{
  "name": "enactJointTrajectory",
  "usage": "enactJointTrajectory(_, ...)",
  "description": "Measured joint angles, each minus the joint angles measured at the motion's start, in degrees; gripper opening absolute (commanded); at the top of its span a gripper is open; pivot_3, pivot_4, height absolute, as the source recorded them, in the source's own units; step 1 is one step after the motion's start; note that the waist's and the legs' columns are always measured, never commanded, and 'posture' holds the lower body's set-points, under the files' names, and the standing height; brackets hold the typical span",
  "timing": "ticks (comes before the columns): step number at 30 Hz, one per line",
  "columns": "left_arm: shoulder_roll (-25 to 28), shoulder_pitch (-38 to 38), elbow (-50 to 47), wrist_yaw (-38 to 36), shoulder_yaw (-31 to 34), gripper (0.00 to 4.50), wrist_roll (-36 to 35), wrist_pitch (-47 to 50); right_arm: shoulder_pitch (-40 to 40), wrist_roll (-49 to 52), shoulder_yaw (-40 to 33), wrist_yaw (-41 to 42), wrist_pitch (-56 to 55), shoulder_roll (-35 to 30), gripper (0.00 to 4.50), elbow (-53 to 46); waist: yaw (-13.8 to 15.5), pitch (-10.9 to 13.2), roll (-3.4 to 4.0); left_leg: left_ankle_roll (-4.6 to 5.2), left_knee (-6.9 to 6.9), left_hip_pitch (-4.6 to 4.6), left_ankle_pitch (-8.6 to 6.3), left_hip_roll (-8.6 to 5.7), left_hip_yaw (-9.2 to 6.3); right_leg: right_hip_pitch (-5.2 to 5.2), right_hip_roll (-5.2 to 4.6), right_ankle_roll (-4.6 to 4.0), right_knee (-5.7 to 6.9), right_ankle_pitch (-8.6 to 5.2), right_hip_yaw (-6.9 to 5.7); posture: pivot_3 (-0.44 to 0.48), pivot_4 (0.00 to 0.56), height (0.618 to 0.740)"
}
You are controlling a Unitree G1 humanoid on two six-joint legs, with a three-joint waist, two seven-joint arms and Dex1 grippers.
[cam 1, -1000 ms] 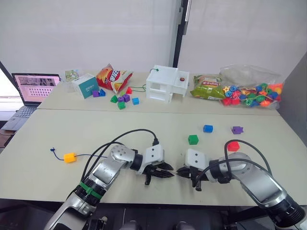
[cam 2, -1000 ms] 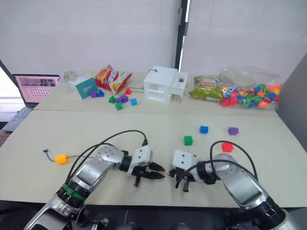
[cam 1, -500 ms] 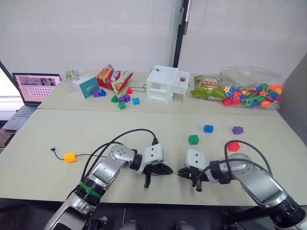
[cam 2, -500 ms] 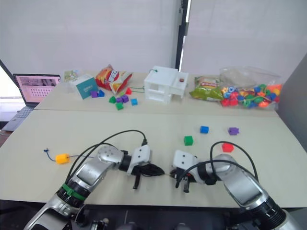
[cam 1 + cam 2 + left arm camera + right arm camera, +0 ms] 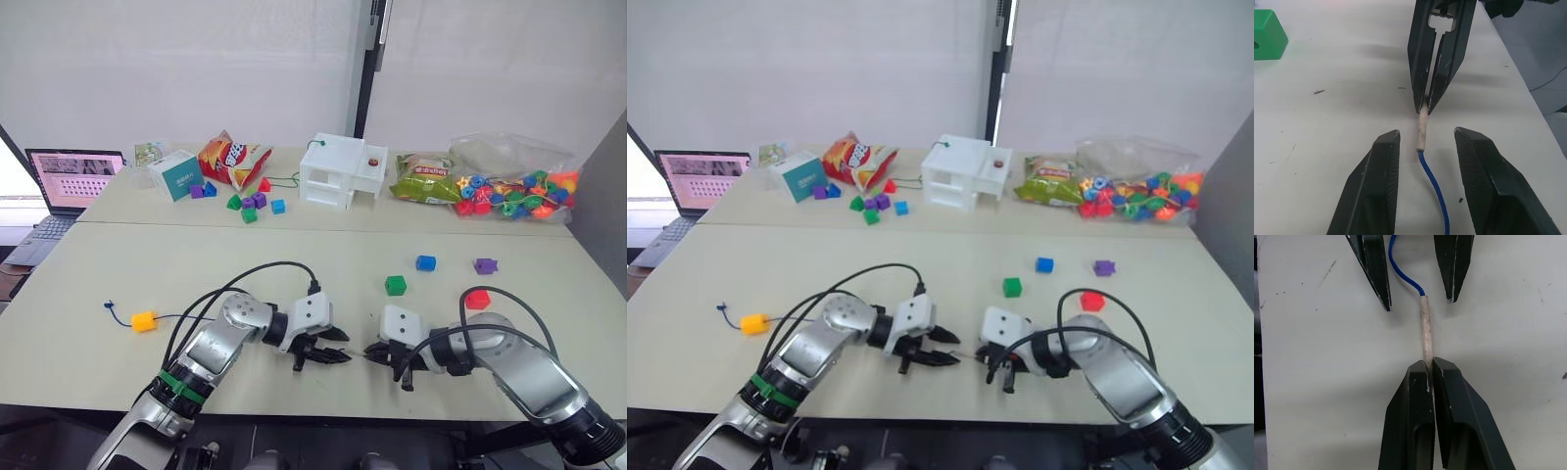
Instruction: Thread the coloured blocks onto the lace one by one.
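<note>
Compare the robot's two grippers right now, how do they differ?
The right gripper is shut on the lace's stiff pale tip; the left gripper is open, with a finger either side of the lace and touching neither tip nor cord. The right one holds the tip's far end; the left straddles where tip meets blue cord. Both sit low over the table, pointing at each other.

Matt pale laminate bench, finely speckled. Lace: braided dark-blue cord, with a stiff, rough, cream tip. End effector fingers: smooth black plastic with a slight sheen. Green block, upper left: glossy moulded plastic.
</note>
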Motion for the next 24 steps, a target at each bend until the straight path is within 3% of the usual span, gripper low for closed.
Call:
enactJointTrajectory(4,-0.3,0.0,0.9,0.0,-0.1,1.88,0.2,0.0,0.1,0.0,0.0,0.0,0.0,-0.1,0.0,-0.4,0.0,0.0,0.0,0.0,0.0,0.0,0.0,0.0,0.0,0.0,0.0,0.0,0.0,0.0,0.0,0.0,0.15,0.74)
enactJointTrajectory(5,-0.3,0.0,1.0,0.0,-0.1,1.34,0.2,-0.1,0.2,0.0,0.0,0.0,0.1,-0.1,0.0,-0.5,0.0,0.0,0.0,0.0,0.0,-0.01,0.0,0.0,0.0,0.0,0.0,0.0,0.0,0.0,0.0,0.0,0.15,0.74)
enactJointTrajectory(9,-0.4,0.0,1.2,-0.1,-0.1,0.08,0.3,-0.1,0.6,0.1,0.0,-0.1,0.2,-0.2,0.0,-0.8,0.0,0.0,0.0,0.0,0.01,-0.01,0.0,0.0,0.0,0.0,0.0,0.0,0.0,0.0,0.0,0.0,0.15,0.74)
enactJointTrajectory(23,-1.2,-0.4,2.5,0.0,0.1,0.03,0.3,-0.4,1.0,0.0,0.0,-0.3,0.6,-0.6,0.0,-0.8,0.0,0.0,0.0,0.0,0.02,-0.02,0.0,0.0,0.0,0.0,0.0,0.01,0.0,0.0,0.0,0.0,0.15,0.74)
enactJointTrajectory(24,-1.1,-0.4,2.4,-0.1,0.2,0.28,0.1,-0.4,1.0,0.1,0.0,-0.4,0.6,-0.6,0.0,-0.9,0.0,0.0,0.0,0.0,0.02,-0.02,0.0,0.0,0.0,0.0,0.0,0.01,0.0,0.0,0.0,0.0,0.15,0.74)
